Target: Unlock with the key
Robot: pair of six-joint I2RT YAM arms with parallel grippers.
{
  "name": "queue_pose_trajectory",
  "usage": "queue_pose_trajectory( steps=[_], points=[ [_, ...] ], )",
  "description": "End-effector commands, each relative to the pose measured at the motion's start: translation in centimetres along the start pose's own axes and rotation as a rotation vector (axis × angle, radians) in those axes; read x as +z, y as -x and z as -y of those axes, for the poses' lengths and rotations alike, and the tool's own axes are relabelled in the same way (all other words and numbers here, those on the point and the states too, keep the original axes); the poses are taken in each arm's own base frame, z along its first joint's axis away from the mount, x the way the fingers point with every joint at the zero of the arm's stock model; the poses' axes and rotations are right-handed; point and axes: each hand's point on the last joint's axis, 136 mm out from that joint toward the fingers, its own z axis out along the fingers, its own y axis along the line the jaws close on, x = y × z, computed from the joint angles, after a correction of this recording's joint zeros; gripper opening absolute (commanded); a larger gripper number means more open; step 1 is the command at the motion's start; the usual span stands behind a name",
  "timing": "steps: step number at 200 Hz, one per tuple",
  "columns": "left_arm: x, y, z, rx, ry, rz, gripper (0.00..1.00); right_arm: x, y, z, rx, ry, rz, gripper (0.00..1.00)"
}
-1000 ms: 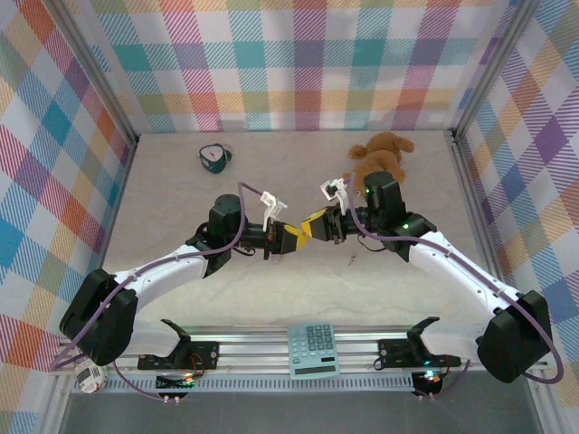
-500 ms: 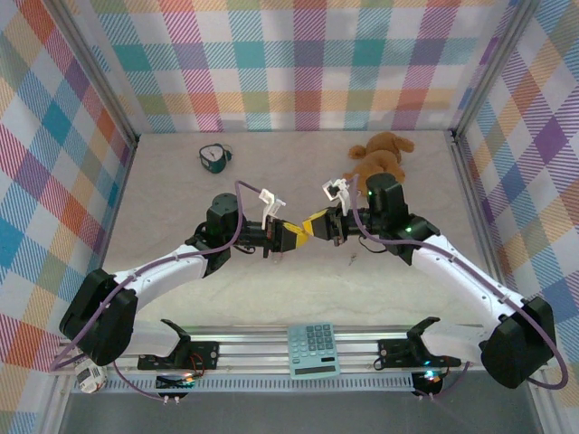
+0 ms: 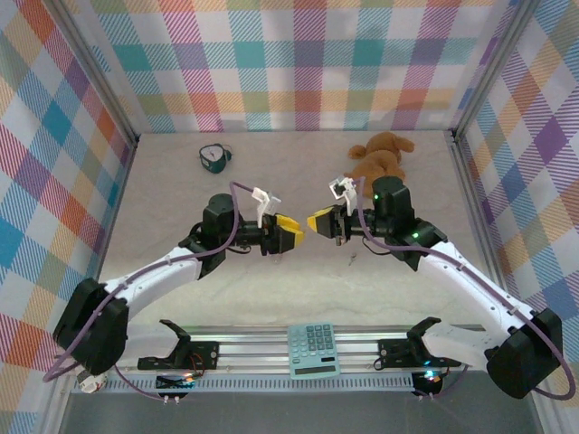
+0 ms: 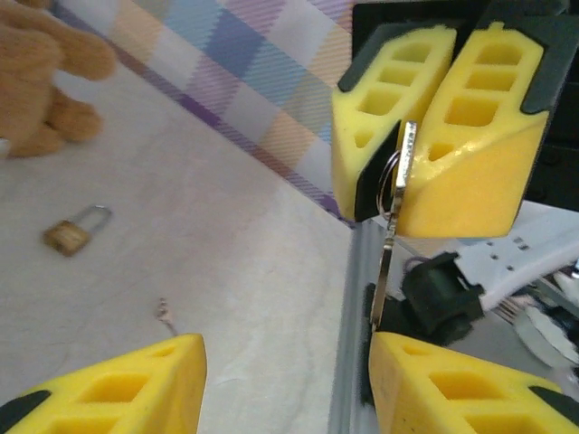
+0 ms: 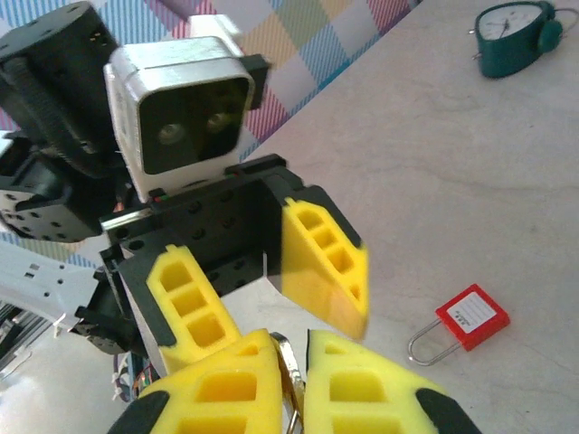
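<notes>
My right gripper is shut on a silver key, which hangs by its ring from between the yellow fingers. Its own wrist view shows the key ring pinched at the fingertips. My left gripper faces it with a small gap, open, nothing between its fingers; the key's tip hangs just above its right finger. A red padlock lies on the table below the grippers. A small brass padlock lies further off, near the teddy bear.
A brown teddy bear sits at the back right, a teal alarm clock at the back left. A calculator rests on the front rail. Plaid walls enclose the table on three sides.
The two grippers were pressed together around the key; the left has opened and the two have drawn slightly apart, leaving the key in the right gripper.
</notes>
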Motion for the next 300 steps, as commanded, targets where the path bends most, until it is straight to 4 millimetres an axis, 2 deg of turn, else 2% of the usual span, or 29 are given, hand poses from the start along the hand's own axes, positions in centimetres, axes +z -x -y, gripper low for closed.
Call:
queue_pose_trajectory(
  steps=[1, 6, 32, 48, 64, 77, 89, 101, 109, 114, 116, 134, 135, 144, 168, 185, 205, 240, 273, 300],
  points=[
    [-2.6, 1.2, -2.7, 0.063, 0.251, 0.065, 0.63, -0.6, 0.1, 0.8, -0.022, -0.076, 0.03, 0.0],
    [-3.3, 1.6, -3.0, 0.069, 0.3, 0.088, 0.7, -0.6, 0.1, 1.0, -0.023, -0.091, 0.032, 0.0],
    [-6.5, 3.7, -4.6, 0.09, 0.512, 0.207, 0.76, -0.8, -0.1, 2.0, -0.015, -0.14, 0.045, 0.0],
    [-7.8, 3.9, -5.6, 0.054, 0.612, 0.215, 0.8, -0.7, -0.6, 2.5, 0.001, -0.156, 0.048, 0.0],
    [-8.0, 3.4, -5.9, 0.033, 0.638, 0.171, 0.86, -0.6, -1.0, 2.8, 0.018, -0.166, 0.049, 0.0],
    [-7.8, 2.8, -6.6, 0.029, 0.66, 0.145, 0.84, -0.6, -1.6, 3.3, 0.029, -0.181, 0.044, 0.0],
    [-8.0, 2.7, -7.8, -0.002, 0.694, 0.193, 0.82, -0.7, -2.0, 3.5, 0.033, -0.194, 0.04, 0.0],
    [-8.0, 2.3, -8.9, -0.043, 0.726, 0.2, 0.67, -0.9, -2.4, 3.7, 0.034, -0.205, 0.033, 0.0],
    [-8.0, 1.5, -10.0, -0.09, 0.781, 0.146, 0.54, -1.0, -2.6, 3.8, 0.032, -0.214, 0.031, 0.0],
    [-7.9, 0.8, -10.8, -0.117, 0.815, 0.095, 0.5, -1.1, -2.7, 4.0, 0.033, -0.223, 0.03, 0.0],
    [-7.8, 1.1, -10.9, -0.118, 0.819, 0.094, 0.48, -1.1, -2.8, 4.0, 0.033, -0.227, 0.027, 0.0],
    [-7.2, -1.4, -13.0, -0.214, 0.92, -0.116, 0.4, -1.4, -3.2, 4.4, 0.028, -0.255, 0.014, 0.0],
    [-7.3, -2.0, -13.2, -0.227, 0.931, -0.142, 0.4, -1.4, -3.3, 4.5, 0.029, -0.257, 0.012, 0.0],
    [-7.3, -3.5, -13.8, -0.273, 0.973, -0.253, 0.41, -1.5, -3.6, 4.7, 0.03, -0.273, -0.001, 0.0],
    [-6.7, -5.9, -14.5, -0.286, 1.062, -0.474, 0.49, -1.9, -4.2, 5.6, 0.025, -0.326, -0.019, 0.0],
    [-5.7, -7.7, -14.9, -0.297, 1.089, -0.605, 0.62, -2.0, -4.7, 6.2, 0.025, -0.354, -0.023, 0.0],
    [-4.5, -9.3, -15.2, -0.299, 1.119, -0.721, 0.66, -2.0, -5.1, 6.7, 0.031, -0.372, -0.029, 0.0],
    [-2.3, -11.3, -15.8, -0.326, 1.095, -0.809, 0.67, -2.4, -5.5, 7.1, 0.037, -0.399, -0.024, 0.0],
    [-2.1, -12.9, -16.4, -0.35, 1.099, -0.893, 0.61, -2.9, -5.8, 7.0, 0.034, -0.412, -0.023, 0.0],
    [-1.0, -13.4, -16.3, -0.384, 1.052, -0.891, 0.61, -3.0, -5.9, 7.2, 0.032, -0.42, -0.015, 0.0]
  ],
)
